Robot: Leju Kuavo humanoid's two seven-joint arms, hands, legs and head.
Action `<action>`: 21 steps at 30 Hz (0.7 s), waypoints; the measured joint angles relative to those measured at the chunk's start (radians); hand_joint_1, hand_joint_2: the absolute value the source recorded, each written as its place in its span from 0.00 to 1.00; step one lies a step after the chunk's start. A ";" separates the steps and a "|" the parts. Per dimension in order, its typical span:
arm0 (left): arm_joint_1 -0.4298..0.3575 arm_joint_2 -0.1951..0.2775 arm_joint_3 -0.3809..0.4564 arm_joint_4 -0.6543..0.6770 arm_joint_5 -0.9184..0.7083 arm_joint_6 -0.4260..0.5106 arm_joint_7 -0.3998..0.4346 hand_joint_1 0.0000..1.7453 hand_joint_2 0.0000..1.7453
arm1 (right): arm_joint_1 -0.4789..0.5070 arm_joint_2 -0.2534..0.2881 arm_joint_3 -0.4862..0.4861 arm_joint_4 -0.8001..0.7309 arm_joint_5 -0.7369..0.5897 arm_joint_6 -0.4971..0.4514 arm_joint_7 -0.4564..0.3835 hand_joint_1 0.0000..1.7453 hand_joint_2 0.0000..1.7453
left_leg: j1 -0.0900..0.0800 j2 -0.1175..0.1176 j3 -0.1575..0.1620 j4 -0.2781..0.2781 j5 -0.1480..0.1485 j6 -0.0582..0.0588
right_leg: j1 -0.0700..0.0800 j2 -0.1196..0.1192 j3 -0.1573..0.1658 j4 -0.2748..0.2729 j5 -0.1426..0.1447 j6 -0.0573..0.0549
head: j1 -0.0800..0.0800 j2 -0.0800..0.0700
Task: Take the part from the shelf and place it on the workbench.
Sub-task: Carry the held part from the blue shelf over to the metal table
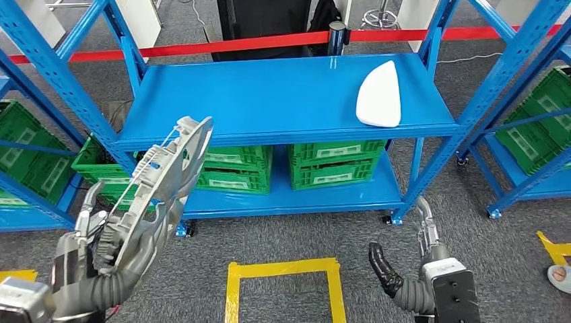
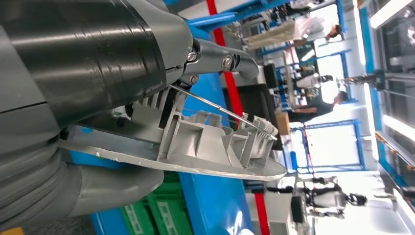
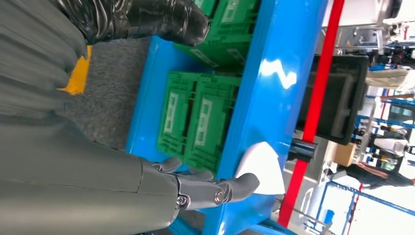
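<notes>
— Gripping the grey part firmly, the left hand carries it clear of the shelf, before its front left corner.

— And the right hand?

— Hanging low, fingers apart, holding nothing. A white part lies near the shelf's right edge.

— Advice?

— Keep the part steady while turning toward the bench.

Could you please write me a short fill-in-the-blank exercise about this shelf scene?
1. The grey ribbed plastic part is held by the robot's ____ hand.
2. The white curved part lies on the blue shelf's ____ level.
3. The crates under that shelf are ____ in colour.

Missing words: left; upper; green.
</notes>
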 joint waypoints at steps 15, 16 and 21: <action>0.013 0.017 -0.011 -0.008 0.003 0.034 -0.008 1.00 1.00 | 0.011 -0.006 0.001 -0.003 -0.002 -0.002 0.000 0.00 1.00 | -0.021 0.006 0.179 -0.314 0.134 0.070 | 0.004 0.004 -0.127 0.244 -0.115 0.051 | 0.007 0.000; 0.014 0.018 -0.012 -0.008 0.007 0.036 -0.013 1.00 1.00 | 0.011 -0.006 0.001 -0.003 -0.001 -0.002 0.002 0.00 1.00 | -0.020 0.006 0.167 -0.309 0.139 0.068 | 0.000 0.004 -0.130 0.278 -0.123 0.055 | 0.010 0.000; 0.017 0.019 -0.019 -0.010 0.023 0.042 -0.038 1.00 1.00 | 0.004 -0.009 0.001 -0.003 0.011 -0.001 0.012 0.00 1.00 | -0.016 0.006 0.111 -0.270 0.155 0.051 | -0.008 0.004 0.048 0.031 -0.052 0.058 | 0.029 0.000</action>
